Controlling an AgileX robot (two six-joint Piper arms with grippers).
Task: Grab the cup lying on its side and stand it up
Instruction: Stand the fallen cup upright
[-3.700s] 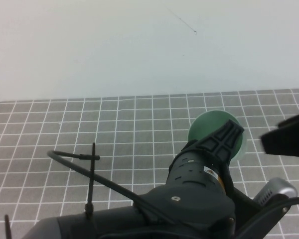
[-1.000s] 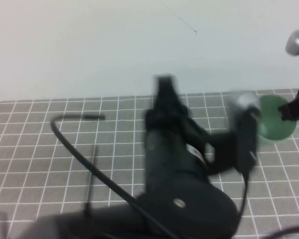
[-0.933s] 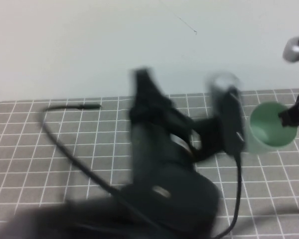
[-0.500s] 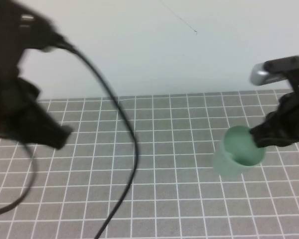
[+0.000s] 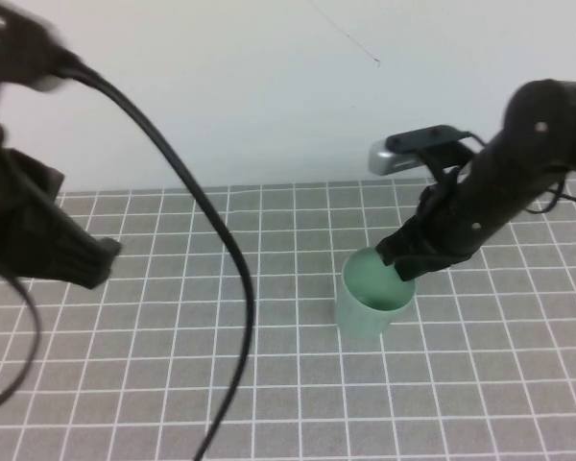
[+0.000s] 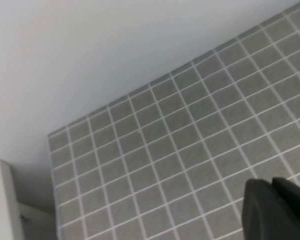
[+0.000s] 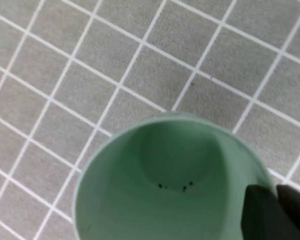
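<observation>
The cup [image 5: 372,296] stands mouth-up on the grid mat [image 5: 269,384], toward the mat's right half, its base down on the tiles and its long axis close to vertical, perhaps leaning a touch. The right gripper [image 5: 403,264] sits directly at the cup's far-right rim, coming down on it from above and behind; in the right wrist view the cup [image 7: 175,185] fills the picture with its open mouth facing the camera and a dark fingertip [image 7: 275,212] overlapping the rim, so the gripper appears pinched on the cup wall at that edge, one finger inside and one outside, though the outer finger is hidden. Three tiny dark specks lie on the cup's inside bottom. The left gripper [image 5: 77,259] hangs well apart from the cup, over the mat's far left edge, its cable [image 5: 211,250] looping down between it and the cup; its fingers are together. The right arm is plainly the nearer one. The coming move likely turns on that rim contact: the gripper has to part and lift straight along the cup's axis, since any sideways drag at the rim could tip it back over.
</observation>
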